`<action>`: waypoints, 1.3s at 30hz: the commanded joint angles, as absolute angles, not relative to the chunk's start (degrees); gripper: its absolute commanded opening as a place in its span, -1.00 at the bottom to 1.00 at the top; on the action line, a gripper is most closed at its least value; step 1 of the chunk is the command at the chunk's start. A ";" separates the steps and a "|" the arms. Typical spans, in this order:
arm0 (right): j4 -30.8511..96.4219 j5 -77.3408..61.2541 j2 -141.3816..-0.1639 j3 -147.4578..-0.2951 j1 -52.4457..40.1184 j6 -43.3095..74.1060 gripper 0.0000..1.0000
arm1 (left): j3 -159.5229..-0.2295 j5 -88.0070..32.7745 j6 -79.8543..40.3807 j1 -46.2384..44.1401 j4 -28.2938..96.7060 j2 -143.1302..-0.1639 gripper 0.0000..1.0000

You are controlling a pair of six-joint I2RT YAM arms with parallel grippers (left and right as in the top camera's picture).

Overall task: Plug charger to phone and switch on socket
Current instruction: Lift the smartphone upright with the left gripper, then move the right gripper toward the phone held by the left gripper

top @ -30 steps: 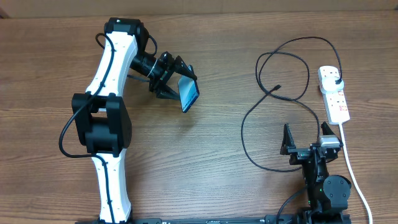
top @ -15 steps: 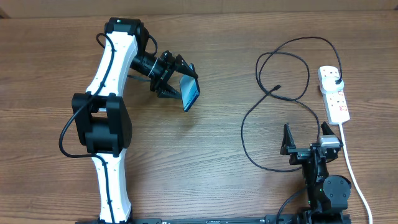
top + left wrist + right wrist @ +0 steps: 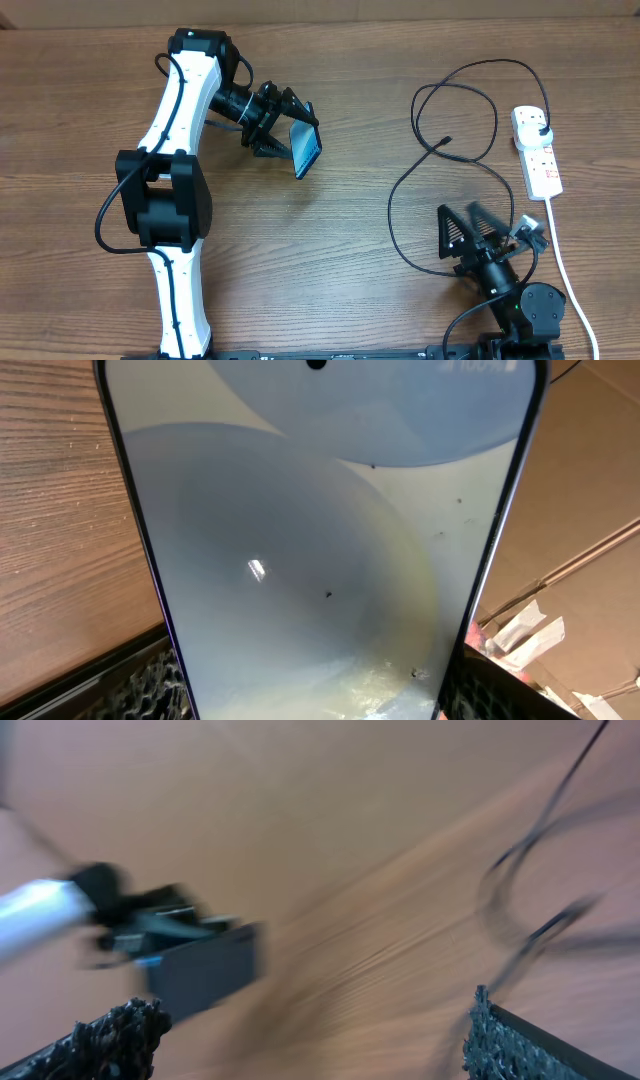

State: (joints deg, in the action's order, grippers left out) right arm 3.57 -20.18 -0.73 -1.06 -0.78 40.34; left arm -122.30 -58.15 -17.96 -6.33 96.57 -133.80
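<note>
**Phone aloft on the left, right wrist swung round**

- Slim smartphone with a pale blue-teal screen and dark edges (image 3: pixel 306 150): held off the wooden table (image 3: pixel 330 270), left of centre towards the far side, screen angled to the left. It has barely moved in the last second.
- Left gripper (image 3: pixel 290 134): I see its fingers (image 3: pixel 150 682) pinching the phone by its long edges.
- Thin black charger cable (image 3: pixel 391 210): lies in loose loops on the right. Its small connector tip (image 3: pixel 446 140) lies free, well apart from the phone. Its black plug (image 3: pixel 541 131) sits in the white power strip (image 3: pixel 537 152) at the right edge.
- Right gripper (image 3: pixel 458 212): fingers spread wide and holding nothing. Half a second ago it pointed straight away from me. Now it is turned to the left, and its wrist view is smeared with blur.
</note>
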 commanded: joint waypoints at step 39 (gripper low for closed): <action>49.23 -32.97 -39.09 -46.89 -2.11 43.81 0.99 | -123.92 -61.19 -16.91 -6.39 96.86 -133.58 0.41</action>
State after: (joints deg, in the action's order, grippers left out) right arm 45.60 -30.15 -32.95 -40.25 -0.95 43.92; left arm -122.30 -58.33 -17.96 -6.33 96.60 -133.80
